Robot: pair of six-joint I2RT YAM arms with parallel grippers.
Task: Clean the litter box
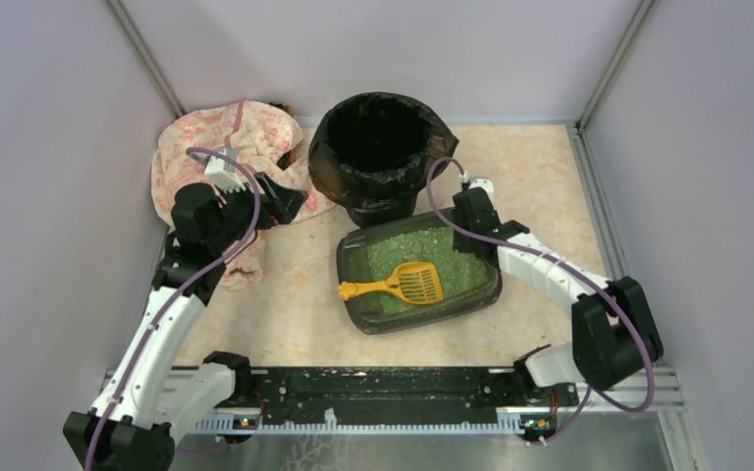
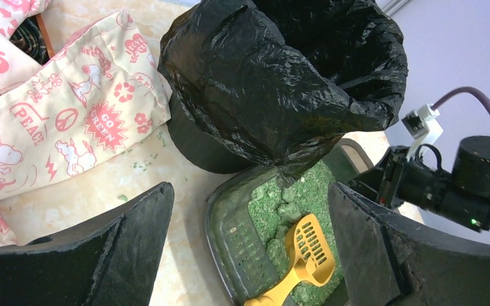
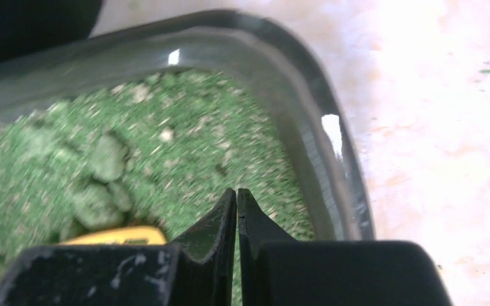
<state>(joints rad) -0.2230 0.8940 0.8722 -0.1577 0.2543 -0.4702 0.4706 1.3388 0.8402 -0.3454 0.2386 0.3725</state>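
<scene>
Two arms, one tray.

Top view: litter box [image 1: 422, 320] on table [image 1: 550, 167], centre, just in front of black-bagged bin [image 1: 326, 162]. Yellow scoop [image 1: 403, 285] lies on green granules [image 1: 398, 250] inside box. Patterned cloth [image 1: 221, 137] far left, left gripper [image 1: 280, 201] by its edge. Over box's far right corner, right gripper [image 1: 471, 234].

Left wrist view: fingers [image 2: 134, 236] spread wide, nothing between; box and bin beyond.

Right wrist view: fingers [image 3: 220, 226] pressed together, pinching nothing, tips over granules beside box rim.
</scene>
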